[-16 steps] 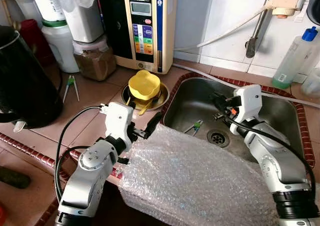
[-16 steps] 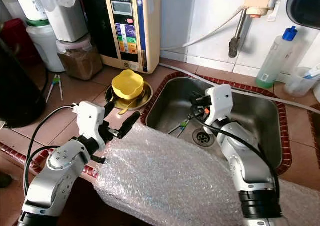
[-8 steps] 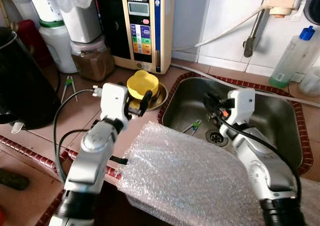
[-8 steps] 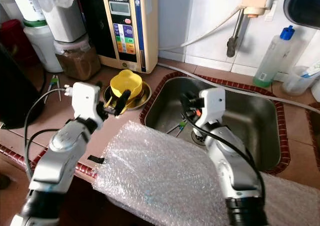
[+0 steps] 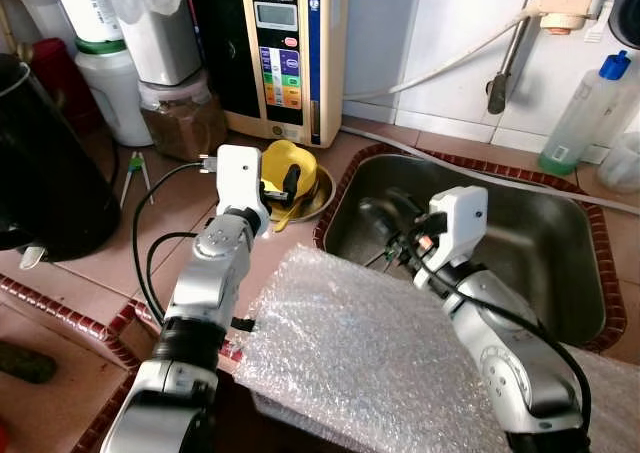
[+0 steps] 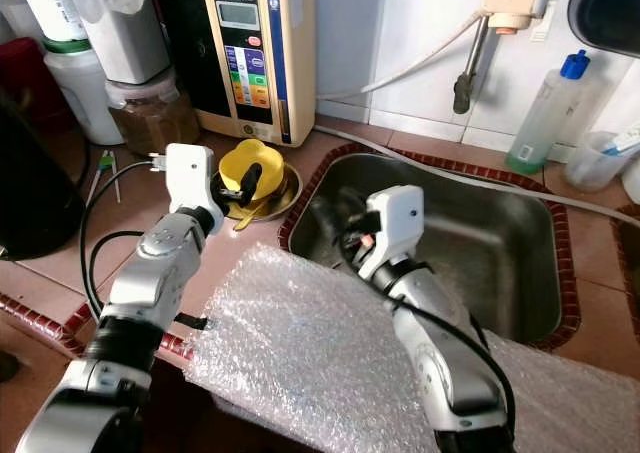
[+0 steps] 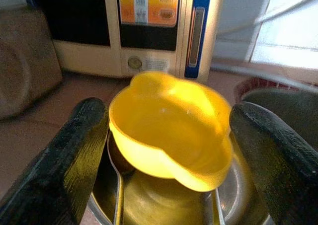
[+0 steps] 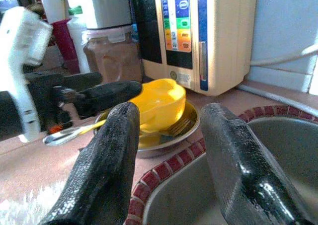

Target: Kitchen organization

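Straddling the yellow bowl [image 7: 169, 135], my left gripper [image 7: 169, 160] stands wide open, empty, ready to clamp; right gripper [image 8: 169, 150], at four o'clock, gapes empty.

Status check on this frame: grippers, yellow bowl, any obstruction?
Left gripper open, fingers either side of yellow bowl, not closed. Right gripper open over sink edge. Bowl on metal plate; bubble wrap in foreground.

A bright yellow bowl [image 5: 287, 165] sits in a silvery metal dish [image 5: 322, 195] on reddish-brown counter tiles [image 5: 180, 188], edged by dark red patterned trim [image 5: 352, 167] around the steel-grey sink [image 5: 540, 253]. The cream and black appliance [image 5: 290, 53] carries orange, green and blue buttons (plus a blue stripe). The bubble wrap [image 5: 370, 363] is clear white, dimpled all over.
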